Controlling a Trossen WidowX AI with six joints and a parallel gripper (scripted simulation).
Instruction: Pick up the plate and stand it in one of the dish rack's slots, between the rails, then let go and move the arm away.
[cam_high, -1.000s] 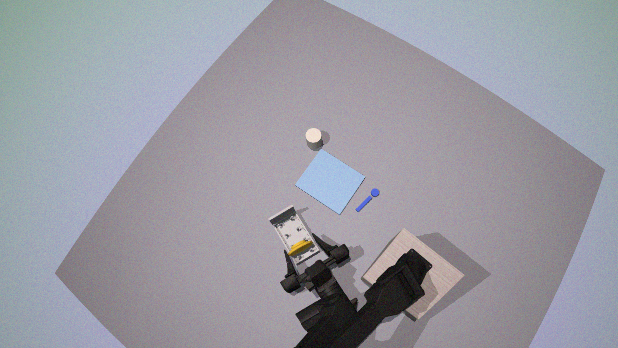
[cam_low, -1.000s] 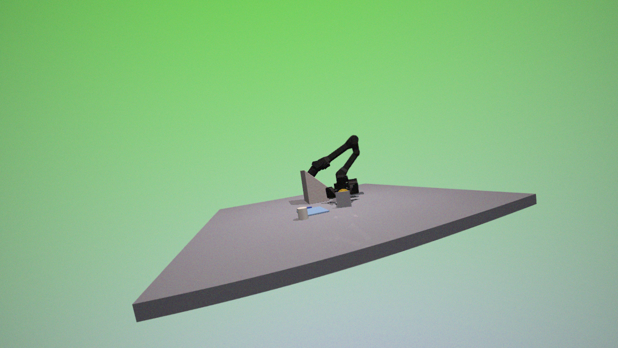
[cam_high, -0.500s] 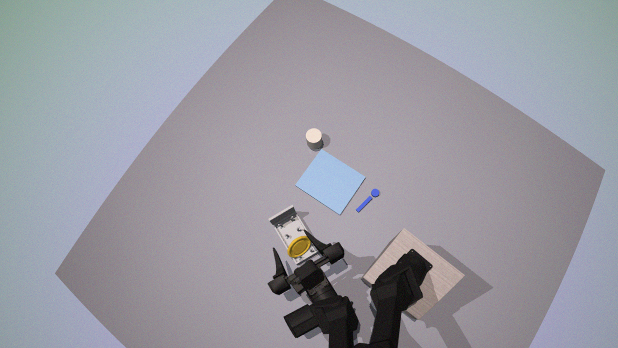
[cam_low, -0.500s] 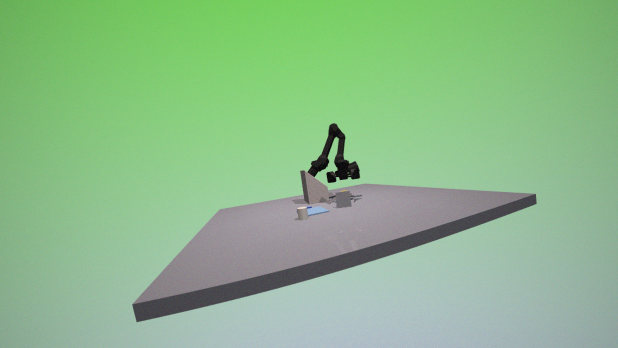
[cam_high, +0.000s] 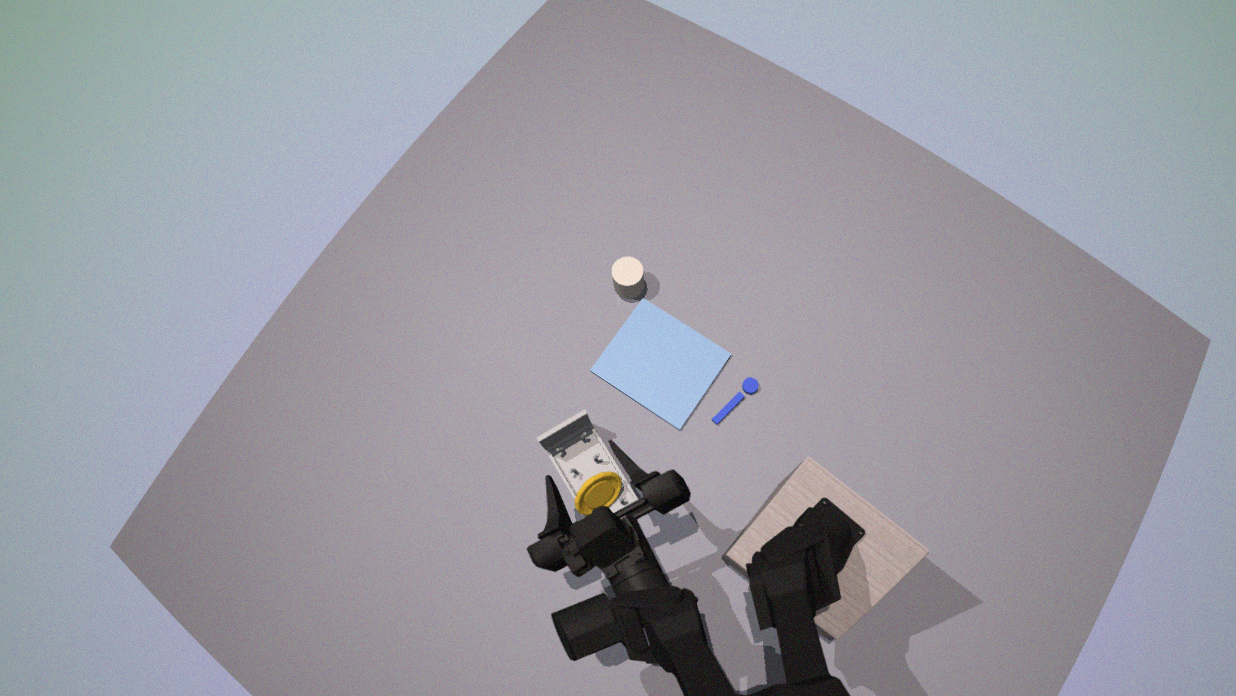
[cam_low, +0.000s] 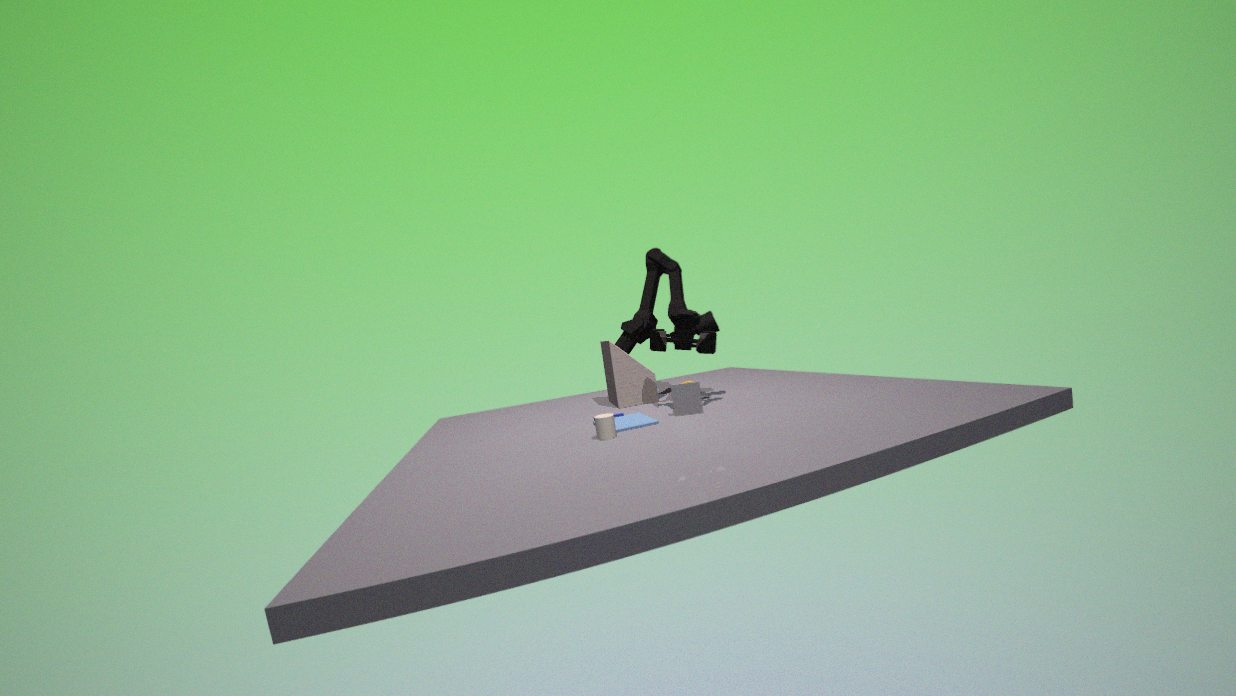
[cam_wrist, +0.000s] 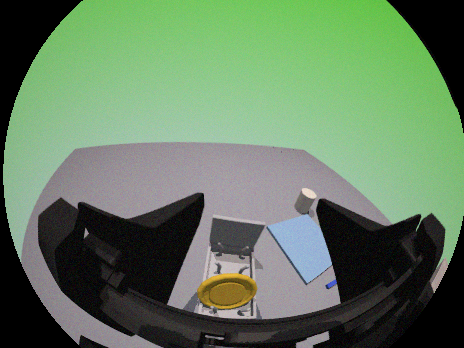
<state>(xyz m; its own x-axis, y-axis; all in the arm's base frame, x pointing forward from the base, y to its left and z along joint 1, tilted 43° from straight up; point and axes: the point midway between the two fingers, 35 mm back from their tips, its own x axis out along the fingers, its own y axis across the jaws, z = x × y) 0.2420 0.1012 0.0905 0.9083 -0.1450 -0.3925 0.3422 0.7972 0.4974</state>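
The yellow plate (cam_high: 598, 491) (cam_wrist: 228, 292) rests on the near end of the grey dish rack (cam_high: 566, 429) (cam_wrist: 234, 233) (cam_low: 687, 401). It leans far over, so its face shows as a broad oval from above rather than as a thin edge. In the exterior view only a yellow sliver of the plate (cam_low: 687, 381) shows above the rack. My gripper (cam_high: 582, 460) (cam_low: 683, 341) (cam_wrist: 259, 198) is open and empty. It hangs well above the rack, with a finger on each side of the plate's position and clear of it.
A light blue mat (cam_high: 659, 363) (cam_low: 637, 421) (cam_wrist: 303, 245) lies beyond the rack, with a cream cup (cam_high: 627, 274) (cam_low: 604, 426) (cam_wrist: 306, 200) at its far corner and a blue spoon (cam_high: 735, 401) to its right. The arm's base stands on a wooden board (cam_high: 873, 553).
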